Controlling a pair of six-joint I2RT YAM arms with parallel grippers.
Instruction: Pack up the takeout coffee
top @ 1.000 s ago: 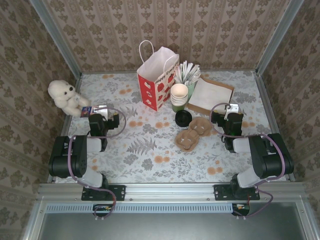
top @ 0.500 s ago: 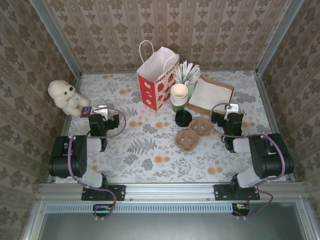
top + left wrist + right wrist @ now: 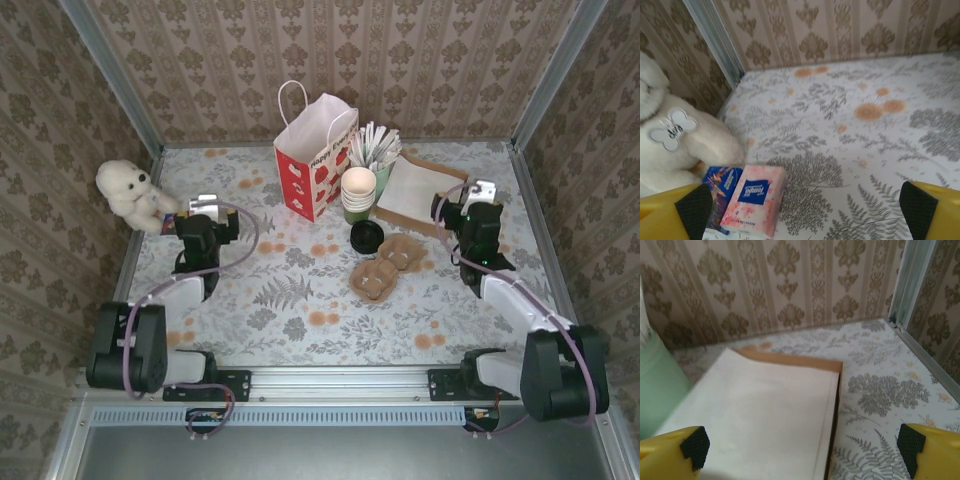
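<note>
Right, the takeout coffee sits mid-table, just in front of the stack of cream cups and just beside the cardboard carrier; can't tell if it touches the carrier. It's upright w/ the black lid on top, so its long axis is vertical and it points straight up. A side grip around the wall suits it, imo.

The right gripper is nearer. In the top view the cup lies to that gripper's left and a bit toward the arm bases, w/ the brown tray's near edge between them. The fingers face the back wall over the white paper stack, so you'd have to swing the wrist left before closing in. Its fingers are spread wide, nothing between them.

The left gripper is well apart from the cup, over by the teddy bear and the tissue pack, also spread wide w/ nothing held. The cup lies off to its right, across open table.

The red-and-white bag stands behind and left of the cup, mouth up, so the carry probably goes back-left and over the rim. Watch the cream cups and the green cup of sticks on that path.
</note>
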